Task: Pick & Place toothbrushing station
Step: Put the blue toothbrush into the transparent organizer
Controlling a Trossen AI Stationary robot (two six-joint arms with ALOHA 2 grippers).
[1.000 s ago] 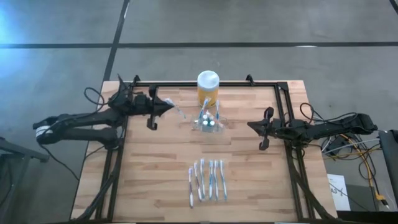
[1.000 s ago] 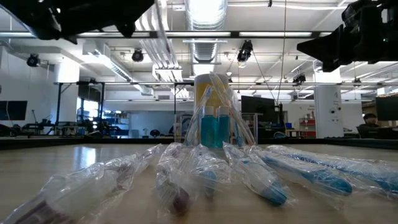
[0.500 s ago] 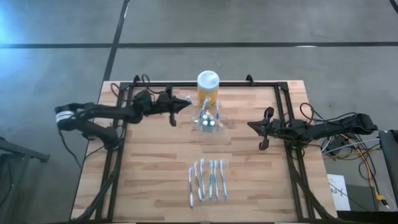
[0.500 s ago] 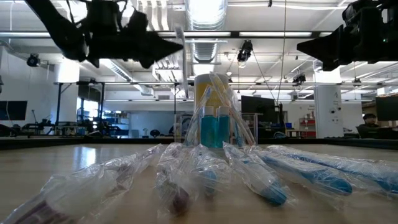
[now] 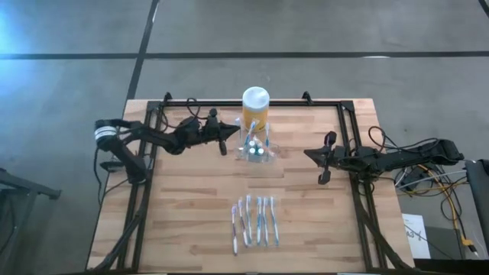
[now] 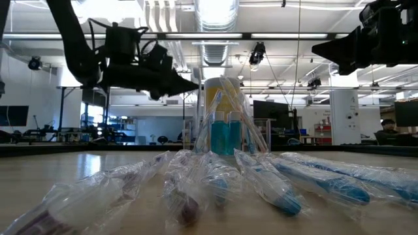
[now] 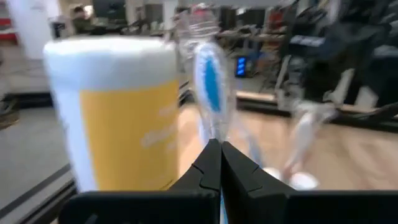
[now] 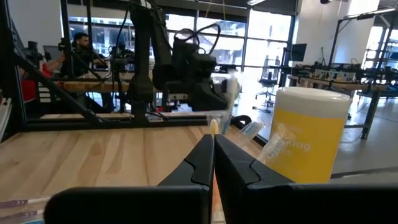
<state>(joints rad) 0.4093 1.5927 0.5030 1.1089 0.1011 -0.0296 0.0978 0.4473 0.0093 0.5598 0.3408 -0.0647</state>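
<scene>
This is a big robot lab or workshop. A wooden surface (image 5: 191, 221) stands on a gray concrete floor (image 5: 306, 30). Long lights (image 6: 215, 12) and pipes (image 6: 157, 26) hang from the high ceiling. Behind are more work benches (image 8: 93, 84), screens (image 6: 271, 111) and a person (image 8: 78, 53) sitting.

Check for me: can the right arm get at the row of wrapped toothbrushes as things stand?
Probably yes. The right end effector hangs shut above bare table, and nothing stands between it and the wrapped toothbrushes. The left end effector is away by the clear holder.
</scene>
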